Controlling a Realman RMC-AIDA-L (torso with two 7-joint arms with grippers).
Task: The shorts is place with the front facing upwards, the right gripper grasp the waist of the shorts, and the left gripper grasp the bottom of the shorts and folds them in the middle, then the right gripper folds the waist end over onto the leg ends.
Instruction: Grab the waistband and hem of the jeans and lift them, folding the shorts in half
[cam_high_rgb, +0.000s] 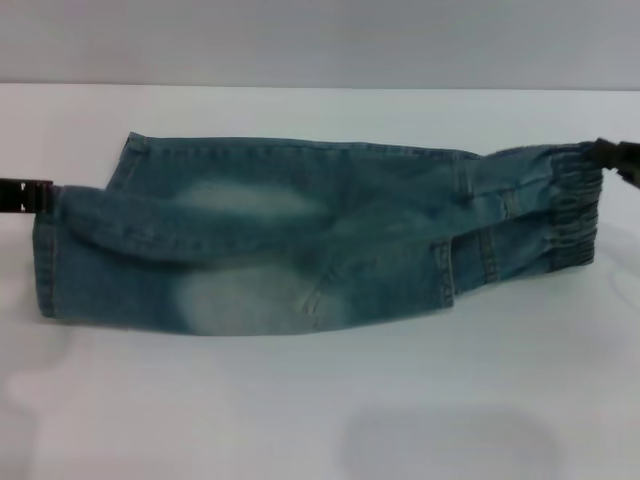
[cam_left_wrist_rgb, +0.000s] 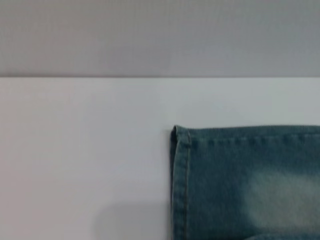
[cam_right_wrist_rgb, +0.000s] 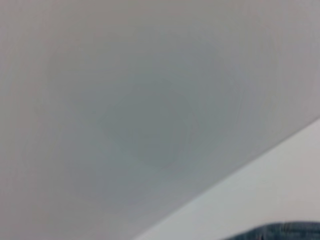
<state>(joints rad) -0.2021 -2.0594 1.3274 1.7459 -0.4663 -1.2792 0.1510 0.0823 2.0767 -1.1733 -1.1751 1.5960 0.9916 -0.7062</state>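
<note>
The blue-green denim shorts (cam_high_rgb: 300, 250) lie lengthwise across the white table, one half folded over the other along the middle. Two pale faded patches show on the front. At the left, my left gripper (cam_high_rgb: 45, 197) is shut on the bottom of the shorts (cam_high_rgb: 45, 270). The gathered waist of the shorts (cam_high_rgb: 570, 215) is at the right, where my right gripper (cam_high_rgb: 603, 155) is shut on its upper corner. The left wrist view shows a hemmed leg corner (cam_left_wrist_rgb: 180, 185) flat on the table. A sliver of denim (cam_right_wrist_rgb: 285, 232) appears in the right wrist view.
The white table (cam_high_rgb: 300, 420) stretches wide in front of and behind the shorts. A grey wall (cam_high_rgb: 320, 40) stands behind the table's far edge.
</note>
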